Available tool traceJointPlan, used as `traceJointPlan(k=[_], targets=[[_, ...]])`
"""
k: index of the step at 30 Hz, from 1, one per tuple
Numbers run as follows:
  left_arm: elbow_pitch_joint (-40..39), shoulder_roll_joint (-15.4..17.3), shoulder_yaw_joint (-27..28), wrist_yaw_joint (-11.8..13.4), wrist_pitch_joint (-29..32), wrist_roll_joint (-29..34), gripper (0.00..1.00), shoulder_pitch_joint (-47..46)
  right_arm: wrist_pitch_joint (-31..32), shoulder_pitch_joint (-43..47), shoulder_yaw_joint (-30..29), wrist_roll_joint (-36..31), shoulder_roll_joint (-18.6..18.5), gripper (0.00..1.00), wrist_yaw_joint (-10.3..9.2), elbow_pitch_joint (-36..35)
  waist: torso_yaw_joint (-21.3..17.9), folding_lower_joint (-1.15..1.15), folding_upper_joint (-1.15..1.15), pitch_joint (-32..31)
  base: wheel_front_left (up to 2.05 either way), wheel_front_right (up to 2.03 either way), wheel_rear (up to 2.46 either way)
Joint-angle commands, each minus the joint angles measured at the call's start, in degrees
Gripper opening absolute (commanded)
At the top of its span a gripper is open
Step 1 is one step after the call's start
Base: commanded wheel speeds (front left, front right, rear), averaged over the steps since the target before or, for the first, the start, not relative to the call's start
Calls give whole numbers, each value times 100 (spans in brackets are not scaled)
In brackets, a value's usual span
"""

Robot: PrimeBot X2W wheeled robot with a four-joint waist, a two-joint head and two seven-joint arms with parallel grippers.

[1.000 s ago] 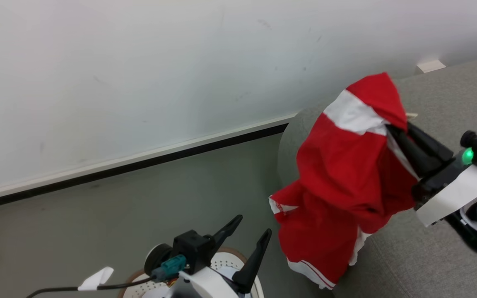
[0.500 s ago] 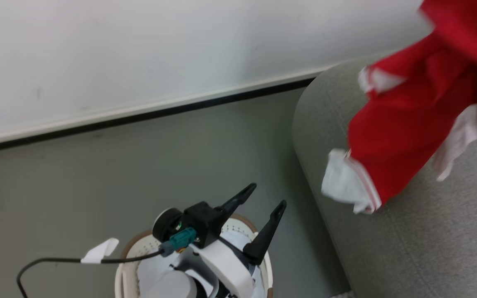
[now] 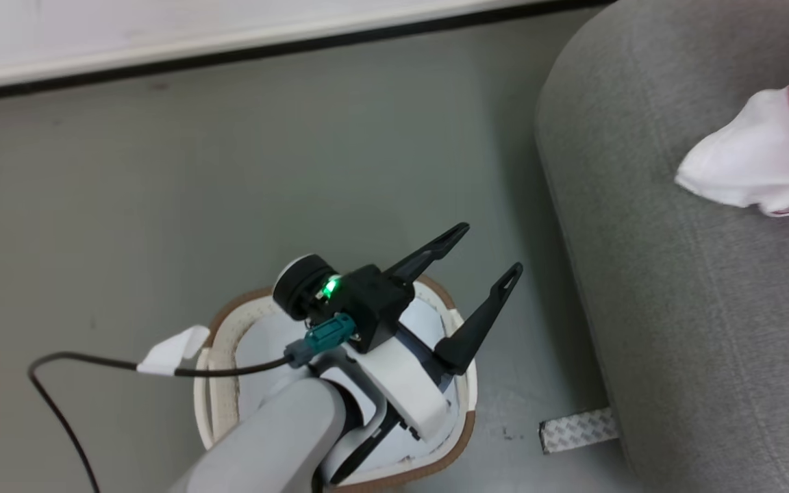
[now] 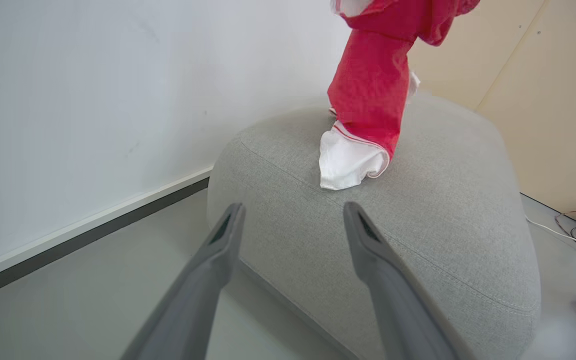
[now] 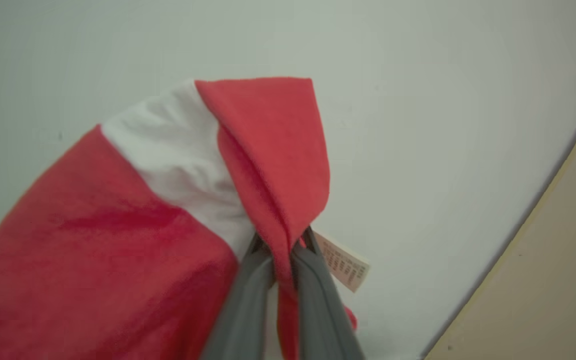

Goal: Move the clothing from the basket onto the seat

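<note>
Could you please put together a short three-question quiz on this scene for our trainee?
1. True or false: the right hand is shut on the jersey.
2. Which part of the jersey rests on the sofa? A: label tag. B: white sleeve. C: no part.
3. Fill in: the open left hand hovers above the ____.
Key: 1 true; 2 B; 3 basket.

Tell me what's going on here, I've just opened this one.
The right gripper, jaws shut on a fold of the red sports jersey with white panels, holds it hanging over the large grey fabric sofa; its white sleeve end rests on the sofa. The left gripper hovers with jaws open and empty above the cream-white perforated plastic basket with a brown rim on the floor.
</note>
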Motion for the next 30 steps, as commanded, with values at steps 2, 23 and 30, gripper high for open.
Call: traceJointPlan(k=[2,23,30], targets=[[-14,-19,-16,-27,12,67,100,-135,10,291,-39,-128,158,0,-13,462,165,-1,0,409,0,0,0],[375,281,90,203,-391,-183,100,516,-362,2284,-1308,-875,1610,100,-14,2086,105,-1,0,-462,0,0,0],[554,360,275,449,-741,-367,100,1055,-363,3401,-2101,-1609,2033,100,-14,871,107,-1,0,-1252,0,0,0]])
